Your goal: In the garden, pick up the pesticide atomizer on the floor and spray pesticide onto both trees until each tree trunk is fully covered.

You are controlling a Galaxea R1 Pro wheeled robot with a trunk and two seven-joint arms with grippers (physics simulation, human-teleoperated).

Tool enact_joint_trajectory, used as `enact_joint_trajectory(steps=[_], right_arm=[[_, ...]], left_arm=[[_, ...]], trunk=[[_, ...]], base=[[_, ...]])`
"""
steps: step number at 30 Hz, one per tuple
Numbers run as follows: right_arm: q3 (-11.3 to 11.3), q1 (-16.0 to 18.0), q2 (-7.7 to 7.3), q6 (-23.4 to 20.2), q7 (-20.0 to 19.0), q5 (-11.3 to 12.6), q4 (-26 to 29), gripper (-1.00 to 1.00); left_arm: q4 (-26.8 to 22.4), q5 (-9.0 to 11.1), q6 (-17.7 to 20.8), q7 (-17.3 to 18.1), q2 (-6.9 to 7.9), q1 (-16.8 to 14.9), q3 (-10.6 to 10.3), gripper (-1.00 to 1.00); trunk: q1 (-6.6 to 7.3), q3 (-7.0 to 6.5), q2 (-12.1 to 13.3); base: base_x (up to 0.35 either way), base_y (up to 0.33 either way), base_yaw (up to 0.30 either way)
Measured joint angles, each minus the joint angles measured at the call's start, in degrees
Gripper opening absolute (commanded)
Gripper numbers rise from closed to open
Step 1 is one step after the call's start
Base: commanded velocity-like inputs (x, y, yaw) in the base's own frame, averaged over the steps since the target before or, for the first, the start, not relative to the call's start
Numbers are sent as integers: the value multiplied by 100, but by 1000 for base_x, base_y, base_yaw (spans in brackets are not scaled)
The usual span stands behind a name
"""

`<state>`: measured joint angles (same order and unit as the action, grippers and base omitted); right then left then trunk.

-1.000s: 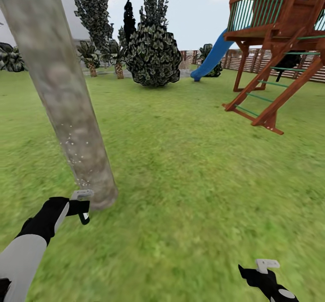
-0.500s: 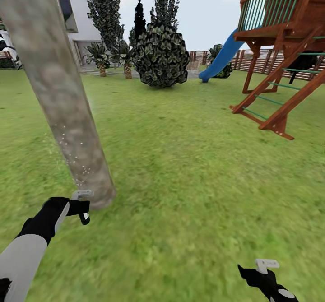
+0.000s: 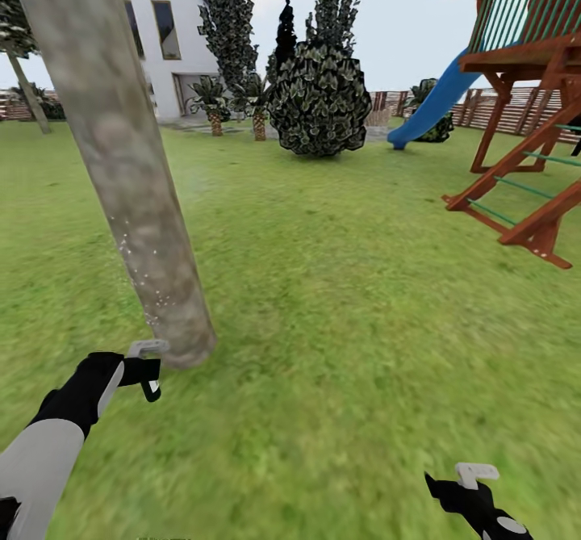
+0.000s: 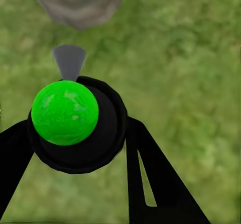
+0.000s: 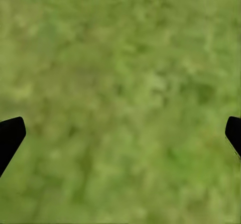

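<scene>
spraying the near trunk while the view swings left

my left pincer [image 3: 144, 370] is clamped on the atomizer [image 3: 147, 366], its grey head pointing at the foot of the near trunk [image 3: 121, 161], just beside the bark. in the left wrist view the bottle [image 4: 75, 123] sits between my fingers [image 4: 150, 179], green spot up, nozzle toward the trunk base [image 4: 78, 3]. white specks dot the lower bark. over the last second my head has turned left: the house [image 3: 161, 39] and a second trunk [image 3: 28, 92] far left have come into sight, and the playset [image 3: 532, 104] has slid right. my arms have not shifted. i judge this trunk only partly covered, and the other tree now located. my right pincer [image 3: 472, 483] hangs spread wide over the grass [image 3: 363, 298].
</scene>
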<state>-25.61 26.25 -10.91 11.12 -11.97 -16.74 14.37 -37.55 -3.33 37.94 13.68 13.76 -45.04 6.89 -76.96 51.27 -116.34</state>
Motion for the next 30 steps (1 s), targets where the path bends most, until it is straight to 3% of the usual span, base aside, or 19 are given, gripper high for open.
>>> enact_joint_trajectory(steps=[12,30], right_arm=[[0,-1,-6,0,0,0,1,100],[7,0,1,0,0,0,-3,100]], left_arm=[[1,0,-1,0,0,-1,0,-100],[0,0,0,0,0,0,0,-100]], trunk=[[1,0,0],[-1,0,0]], base=[[146,-269,117],[90,-269,272]])
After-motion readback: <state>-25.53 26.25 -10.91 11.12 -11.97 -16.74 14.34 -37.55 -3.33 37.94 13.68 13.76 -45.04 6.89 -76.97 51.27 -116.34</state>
